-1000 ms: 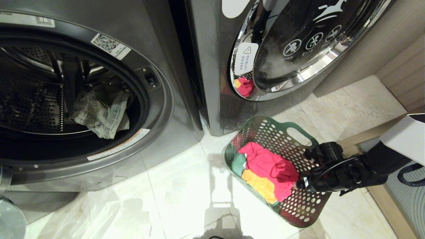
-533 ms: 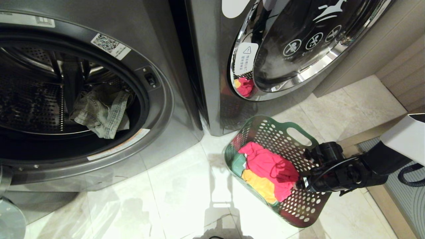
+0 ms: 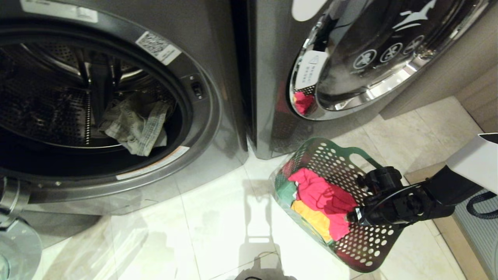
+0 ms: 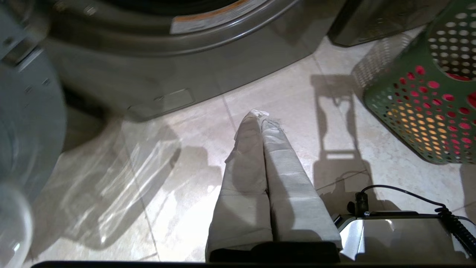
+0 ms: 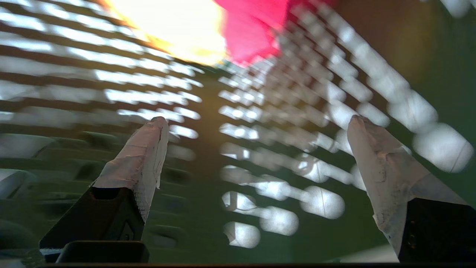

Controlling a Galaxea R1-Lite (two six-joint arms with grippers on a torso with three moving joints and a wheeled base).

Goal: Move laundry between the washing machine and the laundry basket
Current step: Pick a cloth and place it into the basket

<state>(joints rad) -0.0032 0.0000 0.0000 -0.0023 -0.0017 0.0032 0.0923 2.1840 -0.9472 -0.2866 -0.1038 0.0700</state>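
Note:
The dark grey washing machine (image 3: 218, 116) stands at the left with its porthole open. A crumpled grey-green denim garment (image 3: 136, 124) lies at the drum's front. The green perforated laundry basket (image 3: 350, 155) sits on the floor to the right, holding pink (image 3: 323, 194), yellow (image 3: 313, 217) and green (image 3: 286, 190) clothes. My right gripper (image 3: 355, 216) reaches over the basket's right rim beside the pink cloth. In the right wrist view that right gripper (image 5: 258, 120) is open and empty against the basket wall (image 5: 208, 223). My left gripper (image 4: 260, 113) hangs shut and empty over the floor tiles.
A second dark grey machine (image 3: 272, 97) with a shut chrome-rimmed door (image 3: 373, 58) stands right behind the basket. The open washer's door (image 4: 26, 130) swings out at the left. A wooden wall (image 3: 478, 93) and a ribbed mat (image 3: 478, 233) lie at the right.
The whole head view has shifted, so the camera moved: both machines now sit further right in the picture. My right gripper stays open at the basket's rim.

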